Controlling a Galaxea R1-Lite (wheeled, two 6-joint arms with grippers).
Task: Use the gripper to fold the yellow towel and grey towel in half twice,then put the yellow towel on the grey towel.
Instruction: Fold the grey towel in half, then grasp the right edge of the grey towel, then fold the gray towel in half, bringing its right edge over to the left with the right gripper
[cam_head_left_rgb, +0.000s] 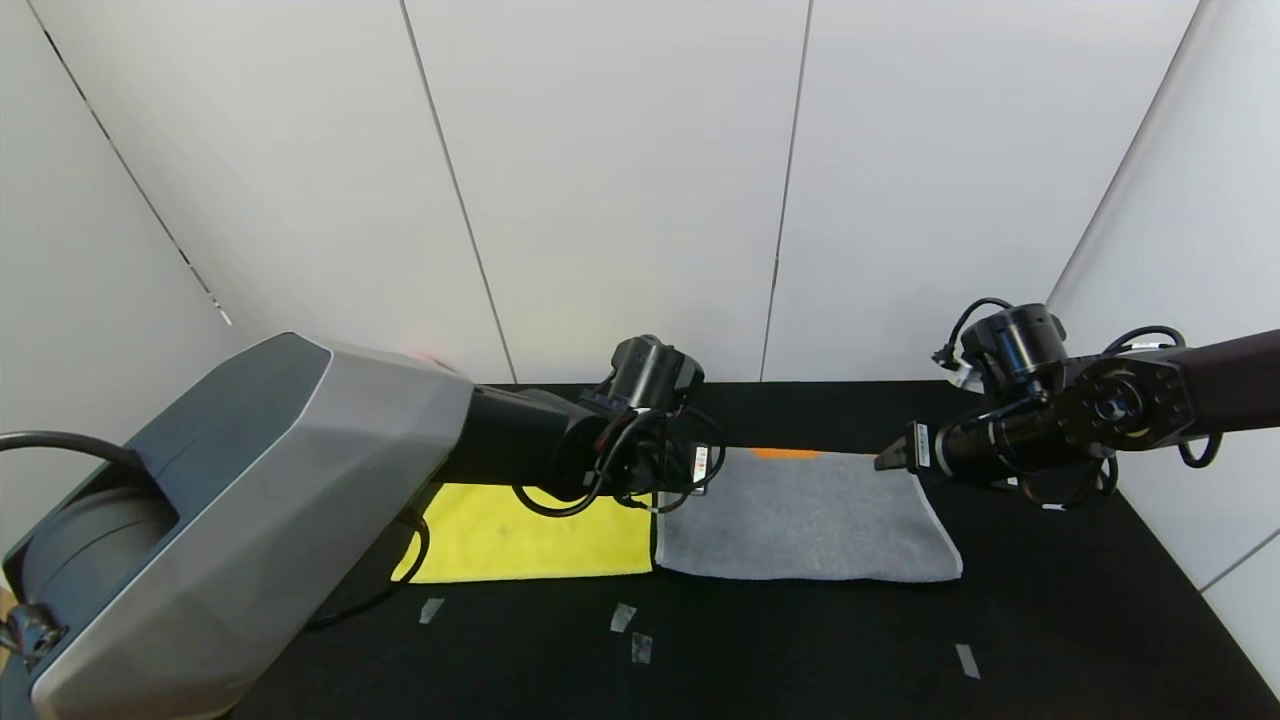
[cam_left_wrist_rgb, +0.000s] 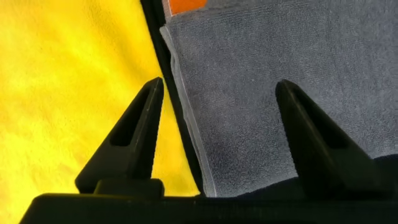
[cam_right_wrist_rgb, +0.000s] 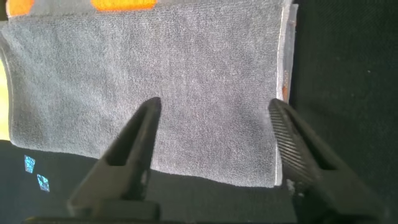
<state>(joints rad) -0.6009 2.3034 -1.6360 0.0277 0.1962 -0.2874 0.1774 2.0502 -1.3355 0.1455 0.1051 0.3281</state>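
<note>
Grey towel (cam_head_left_rgb: 805, 520) lies folded on black worktop (cam_head_left_rgb: 1050, 620), close to yellow towel (cam_head_left_rgb: 530, 540) on its left side. Left end effector (cam_left_wrist_rgb: 217, 99) and right end effector (cam_right_wrist_rgb: 214, 118) hover spread wide, empty, over its two far corners; likely placed for the second fold

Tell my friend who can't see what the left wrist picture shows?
The open left gripper hangs over two towels lying side by side: the yellow towel and the grey towel, a dark strip between them.
</note>
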